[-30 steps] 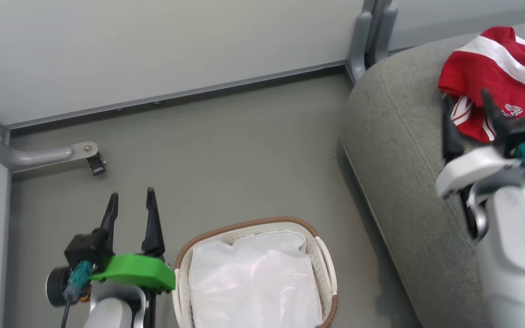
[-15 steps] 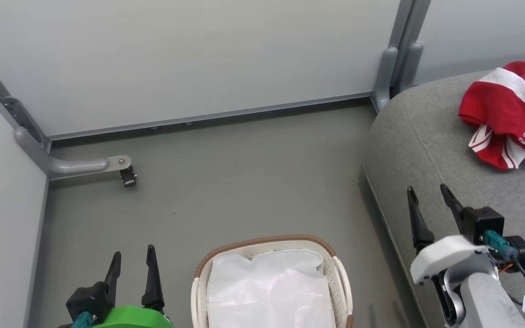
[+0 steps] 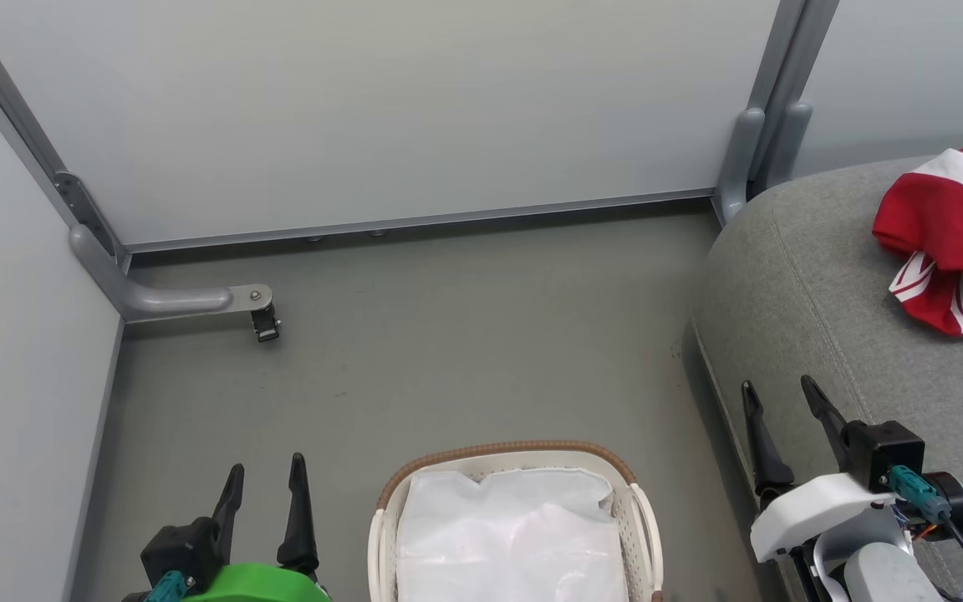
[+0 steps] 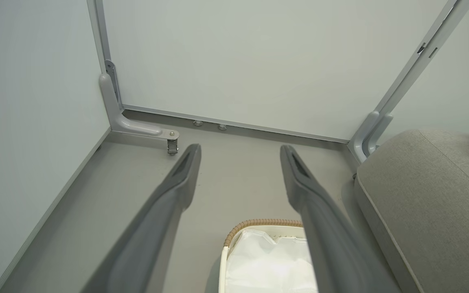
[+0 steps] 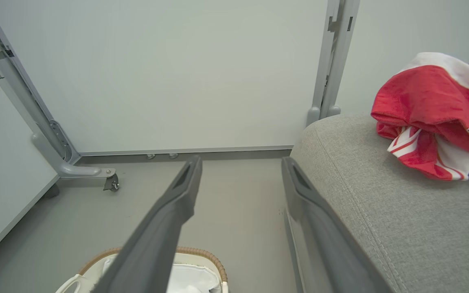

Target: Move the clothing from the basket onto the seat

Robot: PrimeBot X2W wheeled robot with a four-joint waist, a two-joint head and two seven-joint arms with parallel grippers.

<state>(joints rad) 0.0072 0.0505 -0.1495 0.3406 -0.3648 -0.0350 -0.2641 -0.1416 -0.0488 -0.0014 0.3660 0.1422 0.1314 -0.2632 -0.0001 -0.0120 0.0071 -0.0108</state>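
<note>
Right tool (image 3: 778,385) well short of clothing (image 3: 945,221).

The right gripper (image 3: 778,386), a second ago right at the red clothing (image 3: 945,221) on the seat (image 3: 816,318), has drawn back to the seat's near left edge, well apart from it, and the head view has shifted as well.

1 oval white perforated plastic basket (image 3: 505,449) with brown woven rim, 1 large grey fabric seat (image 3: 824,318), 1 red-and-white clothing heap (image 3: 950,242), possibly 2 pieces.
</note>
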